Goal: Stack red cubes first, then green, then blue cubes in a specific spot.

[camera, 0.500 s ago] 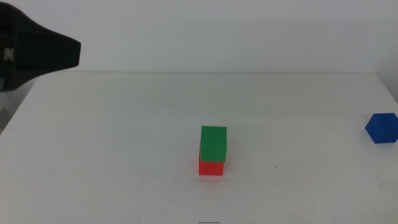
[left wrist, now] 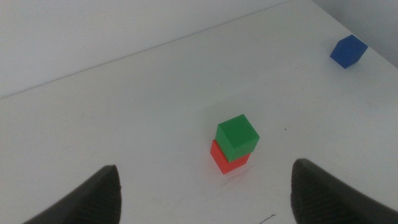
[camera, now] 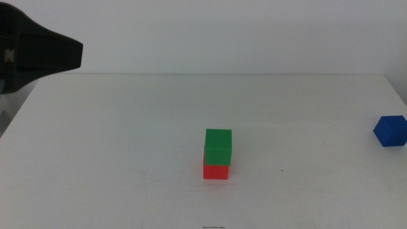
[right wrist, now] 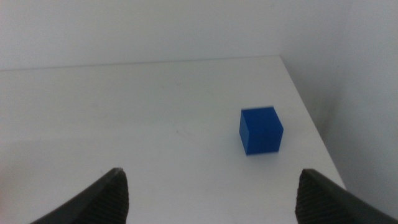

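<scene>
A green cube sits on a red cube near the middle of the white table. The stack also shows in the left wrist view, green cube on red cube. A blue cube lies alone by the table's right edge, and it also shows in the right wrist view. My left gripper hangs high at the far left, open and empty, well back from the stack. My right gripper is open and empty, short of the blue cube, and is out of the middle view.
The table's right edge runs close beside the blue cube. The table's far edge meets a plain white wall.
</scene>
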